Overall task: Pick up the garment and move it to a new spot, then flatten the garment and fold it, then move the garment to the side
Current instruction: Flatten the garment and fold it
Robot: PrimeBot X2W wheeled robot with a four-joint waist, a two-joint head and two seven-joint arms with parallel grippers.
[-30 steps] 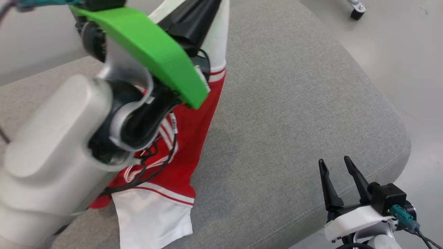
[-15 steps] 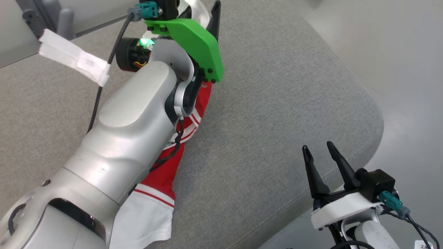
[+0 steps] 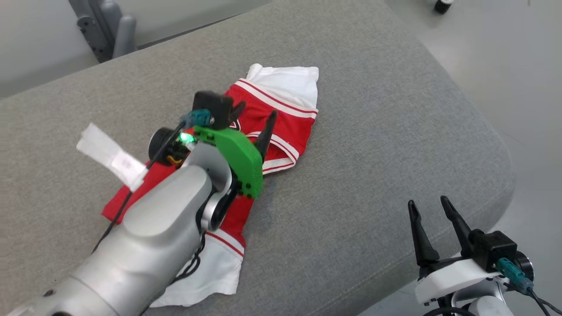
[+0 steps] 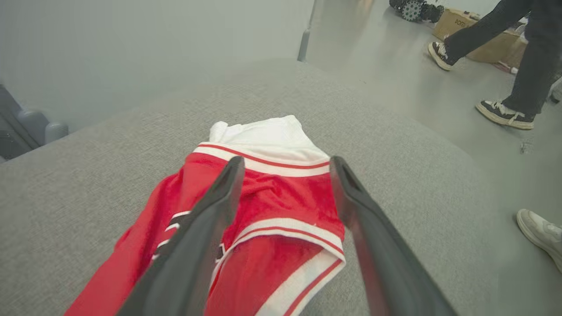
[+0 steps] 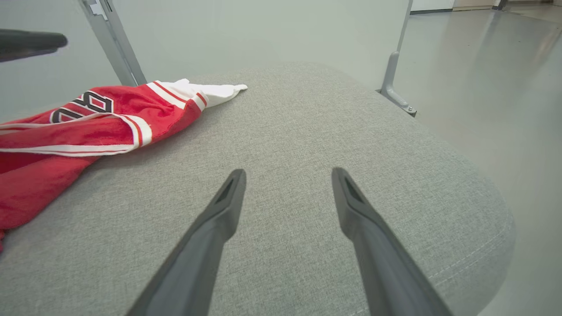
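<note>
The garment (image 3: 290,112), red with white sleeves and striped trim, lies rumpled in a long heap on the grey cushion (image 3: 373,145). My left gripper (image 3: 254,116) hovers over its middle, open, with nothing between the fingers. In the left wrist view the left gripper (image 4: 286,162) frames the garment (image 4: 285,195), whose white sleeve points away. My right gripper (image 3: 426,202) stands open near the cushion's front right corner, apart from the cloth. The right wrist view shows the right gripper (image 5: 288,172) over bare cushion, with the garment (image 5: 88,127) to its left showing black lettering.
The cushion's rounded edge (image 3: 496,145) drops to a pale floor on the right. A person's legs and shoes (image 4: 505,114) stand on the floor beyond the cushion. Grey metal frame posts (image 5: 397,66) rise behind it. A white tape tag (image 3: 112,158) hangs on my left arm's cable.
My left gripper opened and let go of the garment, which went from hanging to lying on the cushion. The head camera's picture has shifted. The right gripper stayed open.
</note>
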